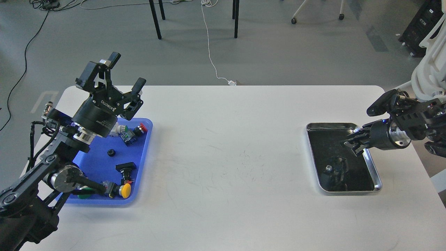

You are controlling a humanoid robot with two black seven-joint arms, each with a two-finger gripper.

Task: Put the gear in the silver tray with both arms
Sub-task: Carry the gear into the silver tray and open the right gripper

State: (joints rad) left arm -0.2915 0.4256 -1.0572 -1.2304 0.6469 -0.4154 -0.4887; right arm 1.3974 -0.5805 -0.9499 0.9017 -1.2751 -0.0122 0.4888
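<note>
Shiny silver tray (370, 164) flat at the table's right, small dark gear (110, 152) in the blue tray

2 black jointed arms (52, 164), silver wrist rings, black cables.

the silver tray (373, 167) is shiny metal with a dark mirror-like floor; the blue tray (101, 164) looks like smooth plastic; the table (226, 157) is matt white, faintly scuffed.

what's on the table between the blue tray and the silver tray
Nothing: in the head view the white table is bare between the blue tray and the silver tray.
</note>
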